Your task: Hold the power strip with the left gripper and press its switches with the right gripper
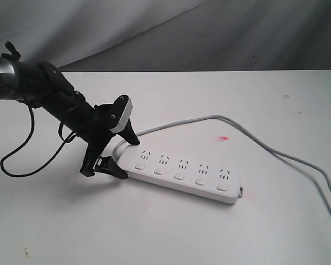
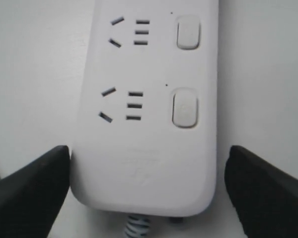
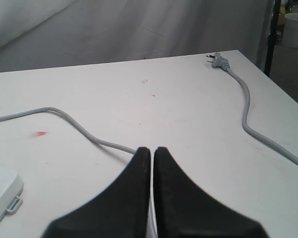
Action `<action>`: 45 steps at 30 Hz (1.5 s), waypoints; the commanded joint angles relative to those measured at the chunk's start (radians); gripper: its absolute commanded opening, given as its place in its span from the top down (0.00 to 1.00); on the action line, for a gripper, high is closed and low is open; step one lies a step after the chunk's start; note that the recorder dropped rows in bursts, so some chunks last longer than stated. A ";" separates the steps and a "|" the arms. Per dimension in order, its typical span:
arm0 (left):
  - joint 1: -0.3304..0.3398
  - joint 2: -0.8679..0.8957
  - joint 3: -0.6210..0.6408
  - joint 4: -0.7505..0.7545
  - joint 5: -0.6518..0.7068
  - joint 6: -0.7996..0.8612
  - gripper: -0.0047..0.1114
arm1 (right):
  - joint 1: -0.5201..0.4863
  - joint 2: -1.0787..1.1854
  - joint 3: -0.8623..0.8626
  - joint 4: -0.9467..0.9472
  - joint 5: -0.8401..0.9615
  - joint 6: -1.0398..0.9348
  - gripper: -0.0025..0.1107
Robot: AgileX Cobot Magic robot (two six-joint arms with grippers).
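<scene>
The white power strip (image 1: 182, 174) lies flat on the white table with its row of small switches (image 1: 179, 176) facing the front. My left gripper (image 1: 129, 160) is open and straddles the strip's cord end, one black finger on each long side. In the left wrist view the strip (image 2: 144, 148) fills the space between the fingers (image 2: 35, 183); a thin gap shows at one side, and two switches (image 2: 185, 107) are visible. My right gripper (image 3: 152, 148) is shut on nothing, hovering over the grey cord (image 3: 79, 126), away from the strip's far end (image 3: 0, 191). It is outside the exterior view.
The grey cord (image 1: 254, 138) loops from the strip's left end across the table to the right edge and ends in a plug (image 3: 217, 59) near the far corner. A red spot (image 1: 224, 138) marks the tabletop. A black cable (image 1: 16, 160) hangs from the left arm.
</scene>
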 commanded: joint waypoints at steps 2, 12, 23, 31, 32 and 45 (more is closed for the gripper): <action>-0.005 0.012 -0.005 0.015 0.022 0.001 0.29 | -0.008 -0.005 0.004 0.002 -0.010 -0.005 0.96; -0.005 0.012 -0.005 0.017 0.042 0.001 0.41 | -0.008 -0.005 0.004 0.002 -0.010 -0.005 0.96; -0.005 0.012 -0.005 0.034 0.047 0.001 0.65 | -0.008 -0.005 0.004 0.002 -0.010 -0.005 0.96; -0.005 0.012 -0.005 0.034 0.047 0.001 0.65 | -0.008 -0.005 0.004 0.002 -0.010 -0.005 0.96; -0.005 0.012 -0.005 0.034 0.047 0.001 0.65 | -0.008 -0.005 0.004 0.002 -0.010 -0.005 0.96; -0.005 0.012 -0.005 0.034 0.047 0.001 0.65 | -0.008 -0.005 0.004 -0.012 -0.016 -0.017 0.96</action>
